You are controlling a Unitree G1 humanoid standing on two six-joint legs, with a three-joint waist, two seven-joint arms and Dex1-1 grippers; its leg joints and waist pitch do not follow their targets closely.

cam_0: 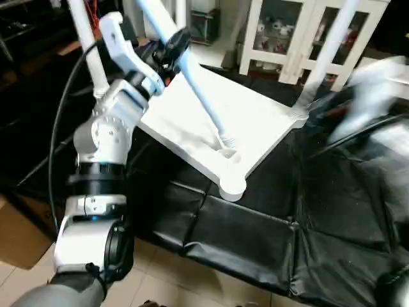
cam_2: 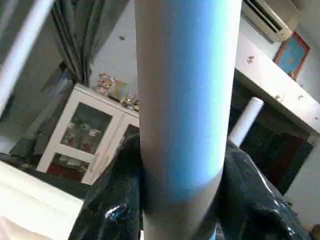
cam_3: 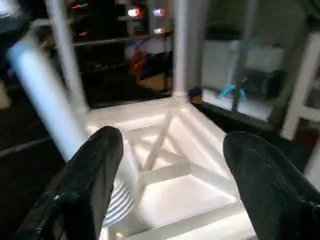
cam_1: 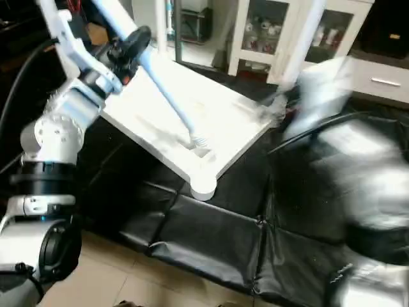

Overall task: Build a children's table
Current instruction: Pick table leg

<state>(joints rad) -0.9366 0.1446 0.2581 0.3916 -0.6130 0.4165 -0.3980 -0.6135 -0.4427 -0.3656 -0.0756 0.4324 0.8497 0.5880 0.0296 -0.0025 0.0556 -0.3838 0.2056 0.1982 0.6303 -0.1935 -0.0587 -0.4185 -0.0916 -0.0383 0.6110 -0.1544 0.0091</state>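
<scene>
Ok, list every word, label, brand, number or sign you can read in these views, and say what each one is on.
None can be read.
The tabletop and the leg in the left hand are plain white, with no print showing.
The framed picture on the wall and the items inside the cabinet are too blurred to read.

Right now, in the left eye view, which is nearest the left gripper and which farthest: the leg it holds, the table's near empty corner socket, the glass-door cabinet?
From the left gripper:
1. Leg, in its grip.
2. Near corner socket, lower right.
3. Cabinet, behind the tabletop, about as far as the socket; too close to call.
</scene>
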